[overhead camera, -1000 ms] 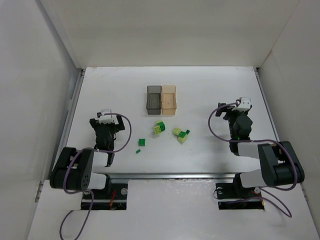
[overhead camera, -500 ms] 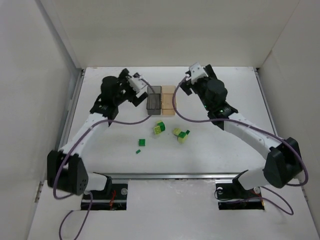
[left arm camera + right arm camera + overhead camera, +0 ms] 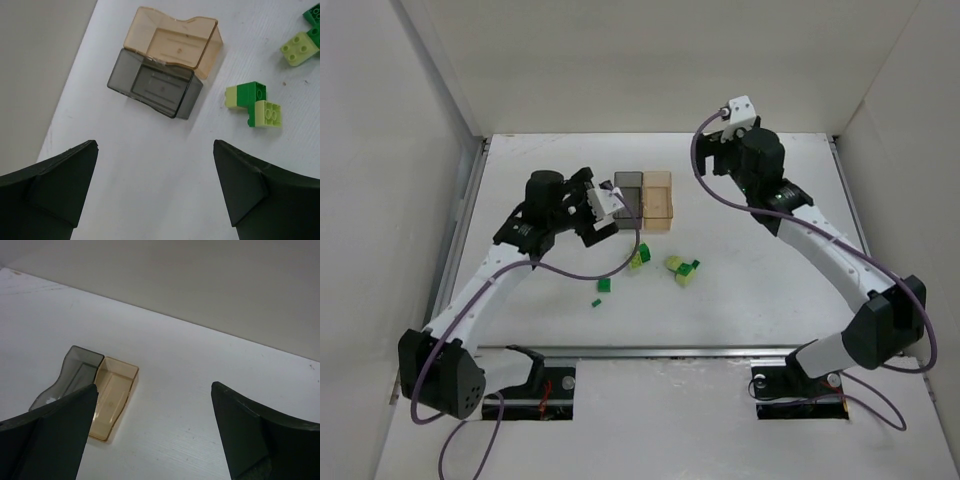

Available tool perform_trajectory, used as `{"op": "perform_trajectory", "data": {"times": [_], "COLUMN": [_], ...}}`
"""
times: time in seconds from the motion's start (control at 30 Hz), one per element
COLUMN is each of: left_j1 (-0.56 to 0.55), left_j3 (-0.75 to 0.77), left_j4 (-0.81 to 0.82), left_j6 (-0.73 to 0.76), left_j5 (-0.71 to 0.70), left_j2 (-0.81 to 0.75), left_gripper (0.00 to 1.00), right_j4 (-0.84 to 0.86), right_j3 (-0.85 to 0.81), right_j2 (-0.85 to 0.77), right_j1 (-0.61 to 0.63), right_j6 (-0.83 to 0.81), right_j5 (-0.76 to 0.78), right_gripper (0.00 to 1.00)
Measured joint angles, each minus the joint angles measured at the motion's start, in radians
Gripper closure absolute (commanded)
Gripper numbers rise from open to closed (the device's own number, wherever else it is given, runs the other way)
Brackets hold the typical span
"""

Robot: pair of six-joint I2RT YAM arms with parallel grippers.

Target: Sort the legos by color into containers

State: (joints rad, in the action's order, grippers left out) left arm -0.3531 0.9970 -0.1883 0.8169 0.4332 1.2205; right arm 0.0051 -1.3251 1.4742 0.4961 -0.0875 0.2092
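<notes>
Two boxes, a grey box (image 3: 628,197) and a tan box (image 3: 658,200), stand on the desk (image 3: 760,270) ahead of the left jaws and the right jaws; both pairs are spread and empty. The boxes' long sides touch, their axes parallel, running away from the arm bases. Right of the left jaws lie two mixed groups of bricks, a nearer cluster (image 3: 639,256) and a farther cluster (image 3: 682,268). Behind the left jaws lie a loose green brick (image 3: 604,285) and a smaller green piece (image 3: 596,301).

Two small open-topped boxes stand upright and touching side by side, midway along the table, toward its far edge: a smoky grey box (image 3: 155,85) and a tan box (image 3: 177,42), both empty. Closer to the near edge lie a dark-and-pale green brick cluster (image 3: 252,102), a second cluster (image 3: 682,269), and, toward the left edge, a dark green brick (image 3: 604,285) and a tinier green piece (image 3: 596,302).
</notes>
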Motion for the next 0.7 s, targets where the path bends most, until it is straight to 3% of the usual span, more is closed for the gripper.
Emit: {"op": "perform_trajectory", "data": {"times": [0.13,0.23,0.27,0.47,0.7], "left_j1": [-0.019,-0.048,-0.058,-0.073,-0.100], "left_j3": [0.001,0.000,0.000,0.025,0.040], "left_j4": [-0.074,-0.180,-0.213,-0.408,-0.478], "left_j6": [0.132,0.214,0.233,0.364,0.414], "left_j5": [0.048,0.039,0.029,0.023,0.047], "left_j2": [-0.015,0.090,0.137,0.377,0.419], "left_gripper": [0.17,0.20,0.25,0.21,0.22], "right_j4": [-0.038,-0.077,-0.100,-0.231,-0.297], "right_j3": [0.010,0.037,0.057,0.080,0.097], "right_j2": [-0.046,-0.069,-0.081,-0.094,-0.114], "right_j1": [-0.037,-0.021,-0.006,0.068,0.103], "right_j6": [0.052,0.072,0.082,0.119,0.139], "right_j5": [-0.103,-0.146,-0.160,-0.195,-0.195], "right_gripper": [0.00,0.00,0.00,0.00,0.00]}}
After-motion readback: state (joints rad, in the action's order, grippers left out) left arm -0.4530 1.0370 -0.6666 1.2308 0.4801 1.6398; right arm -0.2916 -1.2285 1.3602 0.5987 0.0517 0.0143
